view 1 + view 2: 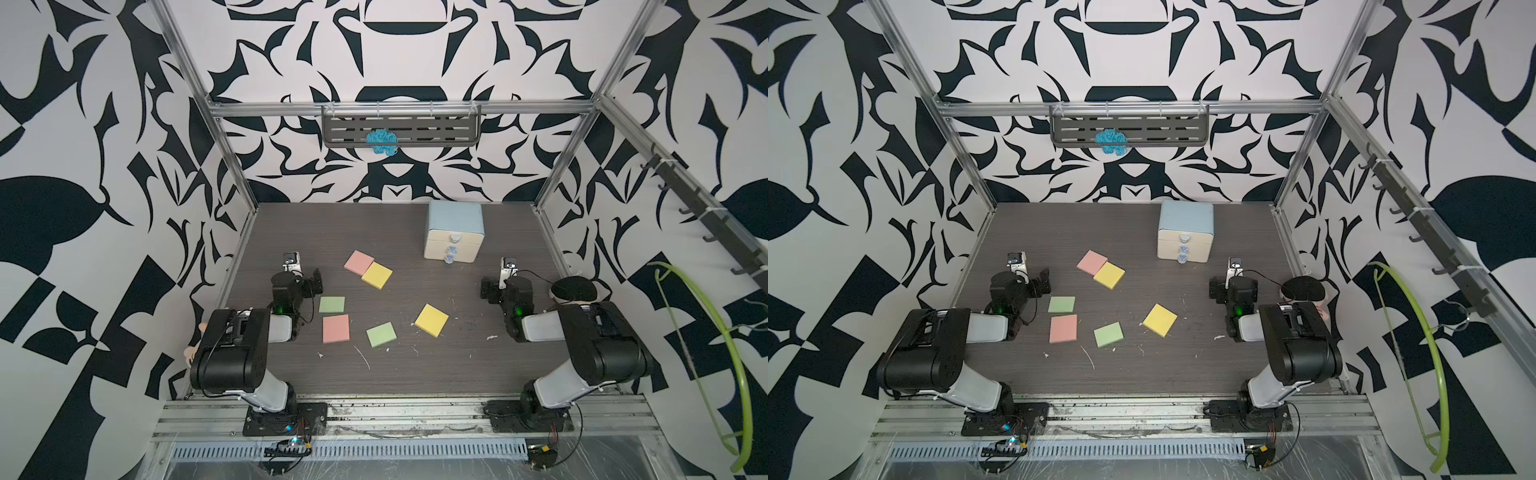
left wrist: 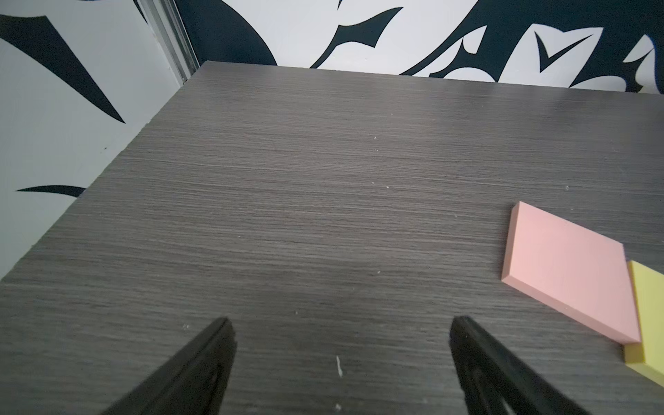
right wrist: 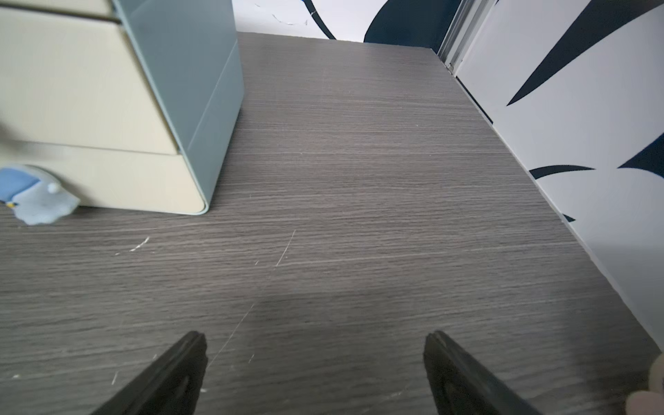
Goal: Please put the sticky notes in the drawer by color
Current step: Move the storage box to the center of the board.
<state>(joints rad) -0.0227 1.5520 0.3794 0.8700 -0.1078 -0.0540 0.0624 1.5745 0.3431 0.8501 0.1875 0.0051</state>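
No text, label, brand, number or sign is legible in any view. The sticky notes (image 1: pixel 359 262) present plain pink, yellow and green faces, the drawer (image 1: pixel 455 218) has plain cream fronts in a pale blue shell, and the walls (image 1: pixel 83 124) carry only an abstract black-and-white pattern.

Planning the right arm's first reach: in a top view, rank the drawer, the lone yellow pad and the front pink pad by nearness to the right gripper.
From the right gripper:
1. drawer, ahead to its left.
2. lone yellow pad, centre, nearer the front.
3. front pink pad, far over on the left.
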